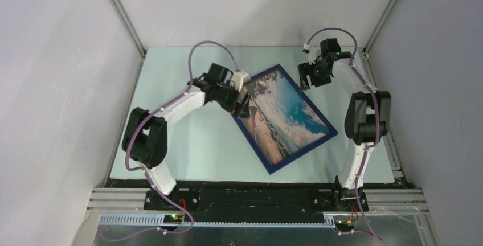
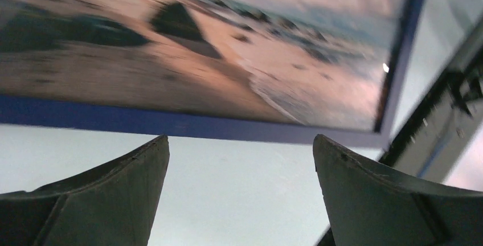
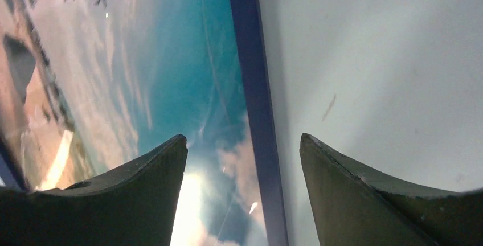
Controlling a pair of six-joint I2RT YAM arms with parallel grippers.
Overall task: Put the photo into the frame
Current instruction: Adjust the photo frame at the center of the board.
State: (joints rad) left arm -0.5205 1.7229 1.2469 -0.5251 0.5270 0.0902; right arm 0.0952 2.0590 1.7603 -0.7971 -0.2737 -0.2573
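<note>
From above we see the frame (image 1: 303,154) flat on the table (image 1: 193,143) with the photo (image 1: 285,118) showing in it, the left gripper (image 1: 244,105) at its 9 o'clock corner and the right gripper (image 1: 307,78) at 1 o'clock. In the left wrist view the fingers (image 2: 114,195) stand spread and empty, the blue border just beyond their tips at 12 o'clock. In the right wrist view the fingers (image 3: 364,195) are spread and empty too, the border running between them from 12 to 6 o'clock.

The frame (image 1: 303,154) is bordered dark blue; the photo (image 1: 285,118) shows tan sand, turquoise sky and white clouds.
</note>
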